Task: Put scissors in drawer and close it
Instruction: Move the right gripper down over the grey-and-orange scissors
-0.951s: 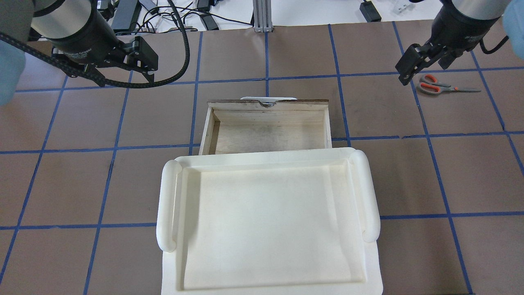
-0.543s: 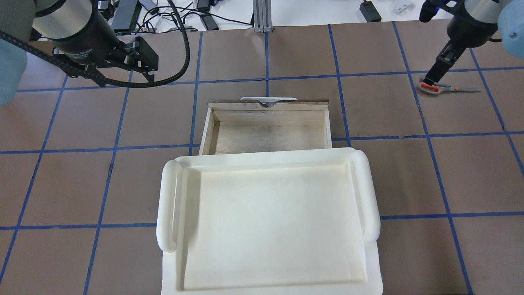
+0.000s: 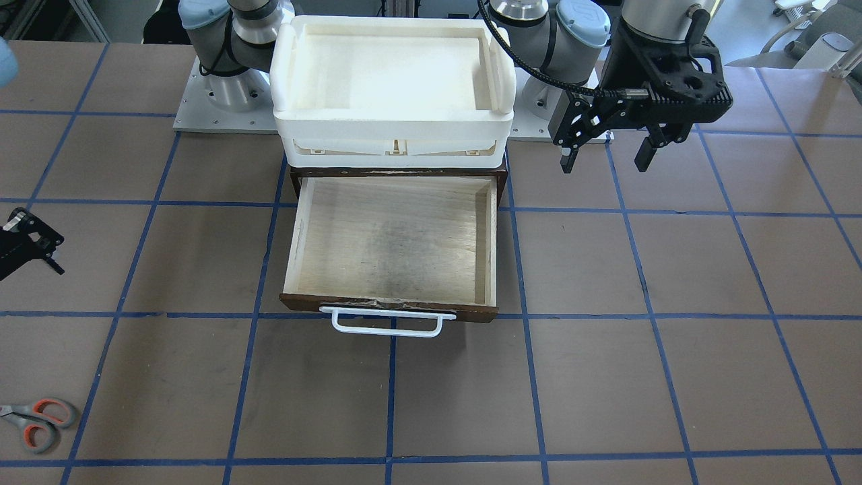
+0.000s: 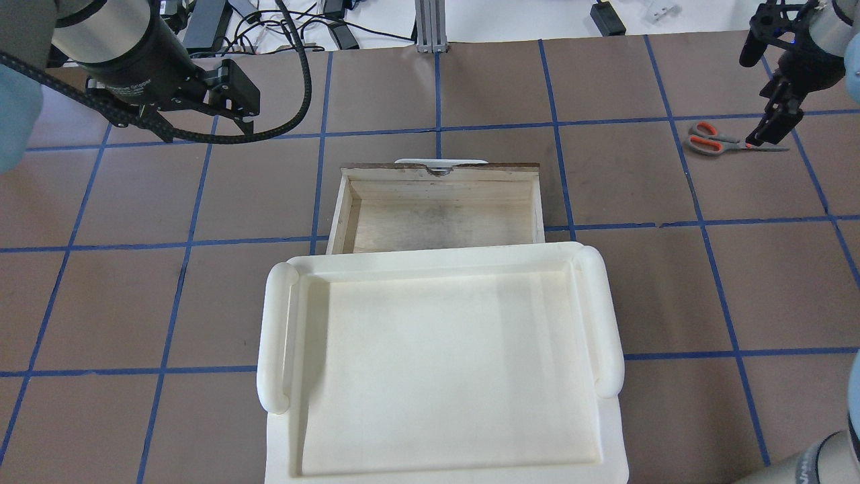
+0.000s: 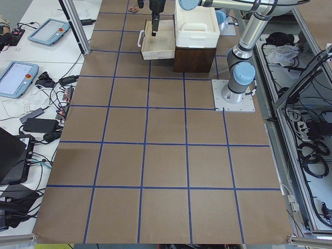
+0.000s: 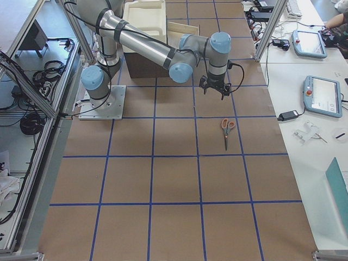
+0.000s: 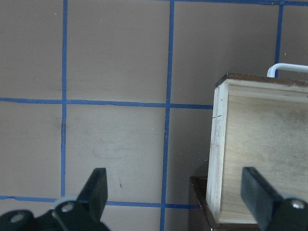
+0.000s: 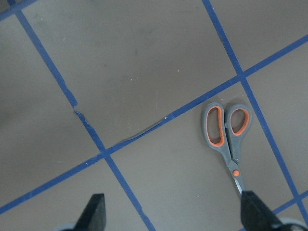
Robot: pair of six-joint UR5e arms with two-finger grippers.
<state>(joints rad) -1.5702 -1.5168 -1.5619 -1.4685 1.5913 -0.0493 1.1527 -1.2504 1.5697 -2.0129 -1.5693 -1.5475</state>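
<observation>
On the worktop (image 4: 134, 302) the drawer (image 3: 394, 236) stands open and empty. The left gripper (image 3: 606, 160) hangs spread beside it. The right gripper (image 8: 173, 214), also spread, hovers off-centre over the scissors (image 8: 231, 144), which lie flat and well away. Descending here, one finger could strike and skid them.

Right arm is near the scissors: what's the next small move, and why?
Probably shift the right end effector sideways until the scissors lie centred between its open fingers. The wrist view shows them flat on the table, off toward one finger, ungrasped; the drawer already stands open and empty.
</observation>
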